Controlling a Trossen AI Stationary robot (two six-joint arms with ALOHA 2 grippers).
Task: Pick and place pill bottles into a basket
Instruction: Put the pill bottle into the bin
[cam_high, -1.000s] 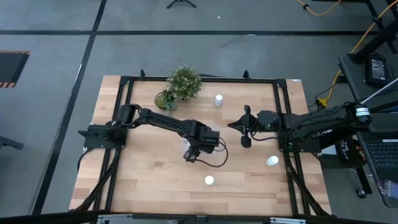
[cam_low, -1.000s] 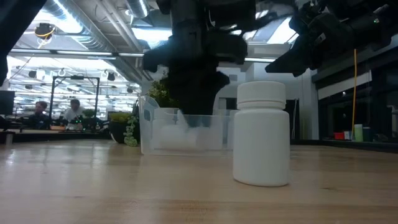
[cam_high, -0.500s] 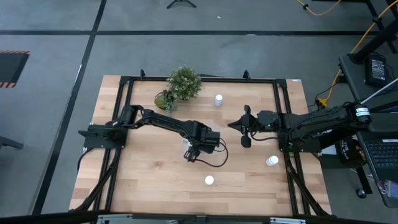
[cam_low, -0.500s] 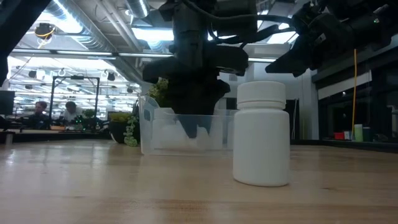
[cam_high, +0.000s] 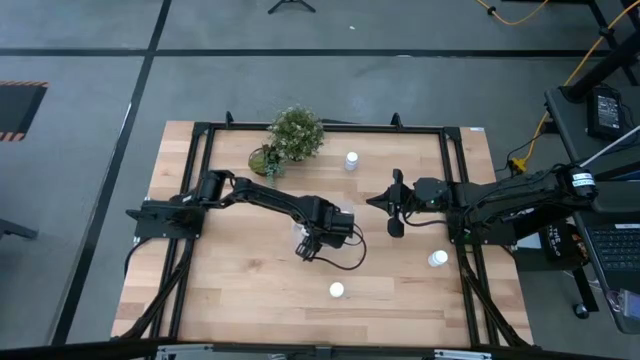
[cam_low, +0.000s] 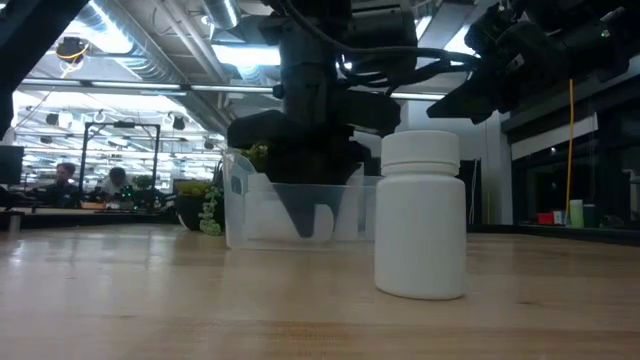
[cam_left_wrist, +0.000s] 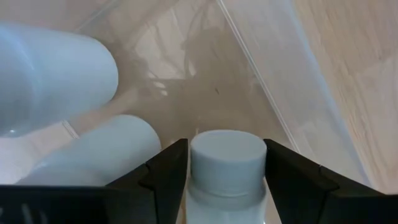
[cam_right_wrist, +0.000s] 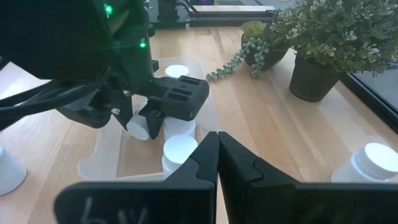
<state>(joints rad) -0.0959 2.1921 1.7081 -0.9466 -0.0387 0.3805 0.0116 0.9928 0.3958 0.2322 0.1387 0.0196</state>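
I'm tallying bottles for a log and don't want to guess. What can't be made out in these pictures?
- Bottle count inside the basket: the left gripper and its arm cover it in the high, low and right wrist views.
- Left wrist view: the pill bottle between the fingers is cut off by the frame's edge.
- Low view: the near bottle hides the basket's right end.

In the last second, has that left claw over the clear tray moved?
Yes. The left gripper has lowered, judged against the basket; its fingers are closing around a pill bottle.

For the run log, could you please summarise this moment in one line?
left gripper: closing on pill bottle, over basket | right gripper: shut, waiting
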